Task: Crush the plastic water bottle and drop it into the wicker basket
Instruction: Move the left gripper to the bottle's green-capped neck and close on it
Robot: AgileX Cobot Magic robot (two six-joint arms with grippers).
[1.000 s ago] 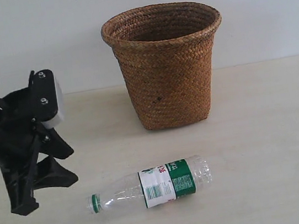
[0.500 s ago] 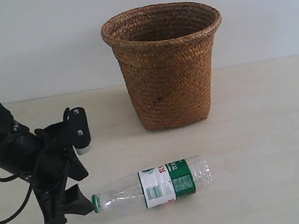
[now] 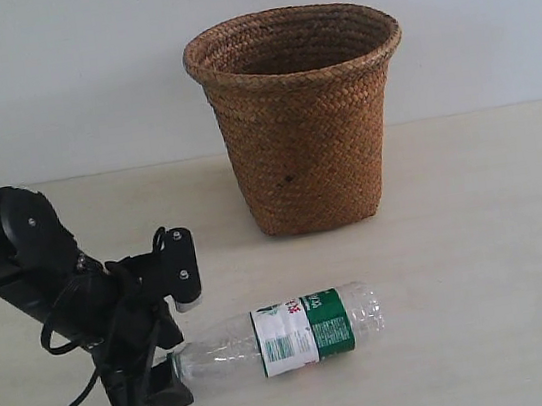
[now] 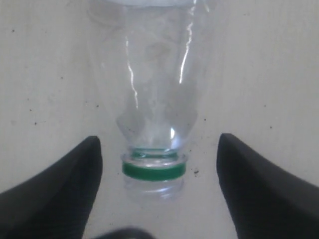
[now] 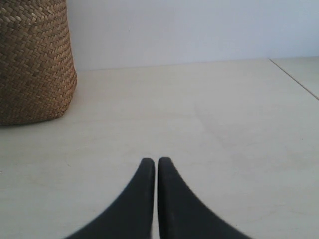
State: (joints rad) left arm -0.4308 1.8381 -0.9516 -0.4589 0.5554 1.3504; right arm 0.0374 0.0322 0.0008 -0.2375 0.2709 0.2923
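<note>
Two hands: left hand (image 4: 159, 141) spread astride neck of the plastic water bottle (image 4: 154, 74), body cut off; right hand (image 5: 152, 162) clenched.

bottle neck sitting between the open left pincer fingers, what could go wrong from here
1. The left pincer straddles only the narrow neck of the bottle, which lies on its side; closing there could make it roll or pivot away.
2. The cap looks off, so no trapped air would resist crushing.
3. The basket is tall; a bottle dangling from the neck could clip its rim.
</note>
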